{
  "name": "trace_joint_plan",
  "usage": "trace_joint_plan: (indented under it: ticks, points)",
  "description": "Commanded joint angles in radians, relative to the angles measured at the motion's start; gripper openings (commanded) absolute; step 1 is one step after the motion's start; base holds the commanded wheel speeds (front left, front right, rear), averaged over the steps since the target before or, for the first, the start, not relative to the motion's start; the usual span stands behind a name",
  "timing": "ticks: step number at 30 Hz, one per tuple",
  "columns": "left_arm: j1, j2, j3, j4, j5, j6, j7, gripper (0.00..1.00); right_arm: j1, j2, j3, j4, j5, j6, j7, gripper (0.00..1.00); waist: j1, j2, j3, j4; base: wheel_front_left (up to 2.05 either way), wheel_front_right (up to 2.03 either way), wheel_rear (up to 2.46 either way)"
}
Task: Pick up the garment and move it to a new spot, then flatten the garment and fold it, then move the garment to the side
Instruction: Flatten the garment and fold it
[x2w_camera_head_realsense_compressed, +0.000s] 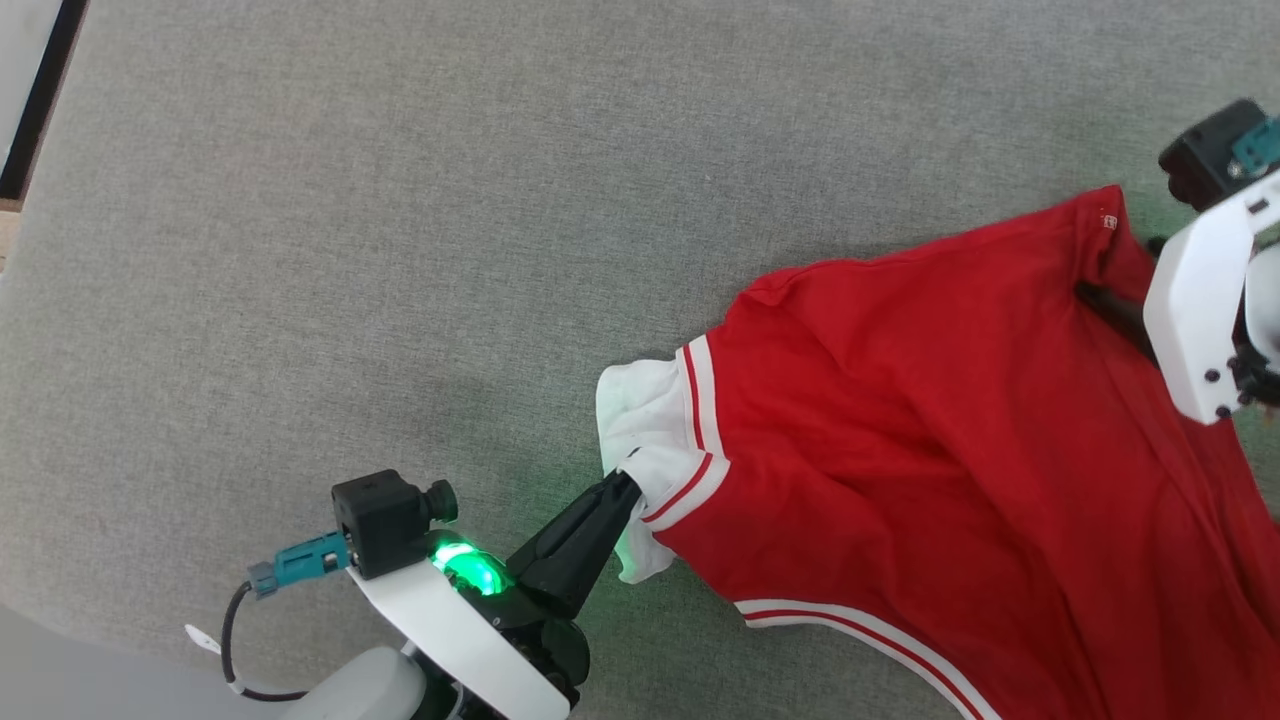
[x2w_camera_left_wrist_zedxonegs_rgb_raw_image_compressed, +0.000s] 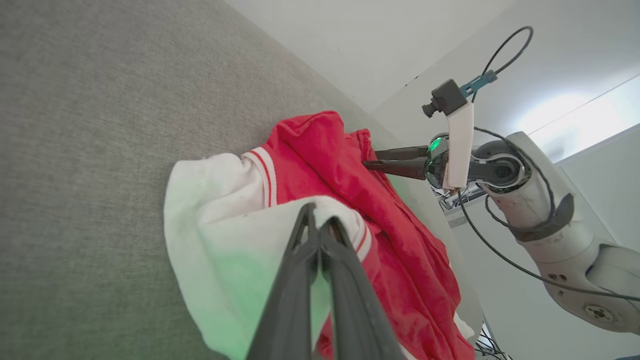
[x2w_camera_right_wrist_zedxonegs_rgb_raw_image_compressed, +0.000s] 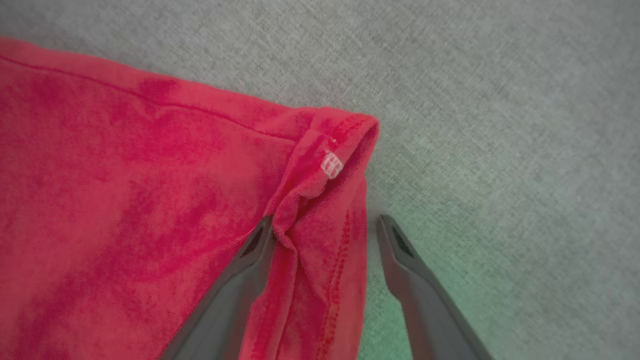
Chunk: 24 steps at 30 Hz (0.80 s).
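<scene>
Pinches white sleeve end (x2w_camera_head_realsense_compressed: 640, 420) of the garment (x2w_camera_head_realsense_compressed: 950, 420) in left gripper (x2w_camera_head_realsense_compressed: 630, 483), straddles red hem corner (x2w_camera_right_wrist_zedxonegs_rgb_raw_image_compressed: 345, 130) with right gripper (x2w_camera_right_wrist_zedxonegs_rgb_raw_image_compressed: 325, 221) spread

The left gripper (x2w_camera_head_realsense_compressed: 628, 484) and right gripper (x2w_camera_right_wrist_zedxonegs_rgb_raw_image_compressed: 324, 225) each have two long, tapering dark-grey fingers (x2w_camera_right_wrist_zedxonegs_rgb_raw_image_compressed: 425, 300). A flat white bracket (x2w_camera_head_realsense_compressed: 455, 625) carries a black, box-shaped wrist camera (x2w_camera_head_realsense_compressed: 378, 522) with a teal connector (x2w_camera_head_realsense_compressed: 300, 563) and a thin black cable (x2w_camera_head_realsense_compressed: 227, 640). A green indicator light (x2w_camera_head_realsense_compressed: 470, 570) sits at the finger base. The pale forearm (x2w_camera_left_wrist_zedxonegs_rgb_raw_image_compressed: 575, 250) wears a dark band (x2w_camera_left_wrist_zedxonegs_rgb_raw_image_compressed: 564, 212).
</scene>
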Motion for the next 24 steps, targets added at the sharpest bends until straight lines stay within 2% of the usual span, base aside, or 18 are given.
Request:
trace_joint_plan:
  ticks: [1, 3, 4, 5, 6, 13, 16, 24]
  points:
    - [-0.014, -0.008, 0.001, 0.0, 0.003, -0.004, -0.002, 0.0, -0.013, 0.002, 0.039, 0.042, 0.015, 0.0, -0.001, 1.0, 0.0, 0.0, 0.006, 0.008, 0.0, 0.0, 0.0]
    - [-0.014, -0.009, 0.003, 0.003, 0.002, -0.004, -0.002, 0.0, -0.028, 0.004, 0.086, 0.083, 0.031, 0.0, -0.002, 1.0, 0.0, 0.0, 0.007, 0.01, 0.0, 0.0, 0.0]
    - [-0.013, -0.009, 0.004, 0.005, 0.001, -0.004, -0.002, 0.0, -0.035, 0.003, 0.107, 0.102, 0.042, 0.0, 0.002, 0.47, 0.0, 0.0, 0.007, 0.011, 0.0, 0.0, 0.0]
    - [-0.014, -0.01, 0.004, 0.006, 0.0, -0.004, -0.002, 0.0, -0.04, 0.003, 0.121, 0.117, 0.053, 0.0, 0.001, 0.19, 0.0, 0.0, 0.005, 0.01, 0.0, 0.0, 0.0]
    - [-0.014, -0.011, 0.004, 0.008, -0.002, -0.004, -0.002, 0.0, -0.046, 0.008, 0.124, 0.136, 0.068, 0.0, -0.005, 0.0, 0.0, 0.0, 0.003, 0.009, 0.0, 0.0, 0.0]
    - [-0.062, 0.026, -0.026, 0.064, 0.006, -0.004, -0.002, 0.0, -0.131, 0.009, 0.102, 0.189, 0.11, -0.001, -0.116, 0.0, 0.0, 0.0, -0.041, -0.013, 0.0, 0.0, 0.0]
    - [-0.124, 0.068, -0.033, 0.076, -0.02, -0.004, 0.004, 0.0, -0.169, 0.016, 0.072, 0.226, 0.108, -0.001, -0.181, 0.0, 0.0, 0.0, -0.059, -0.03, 0.0, 0.0, 0.0]
    - [-0.452, 0.144, 0.047, 0.159, -0.138, -0.004, 0.063, 0.0, -0.406, 0.078, -0.059, 0.412, 0.04, 0.0, -0.333, 0.0, 0.0, 0.0, -0.028, -0.11, 0.0, 0.0, 0.0]
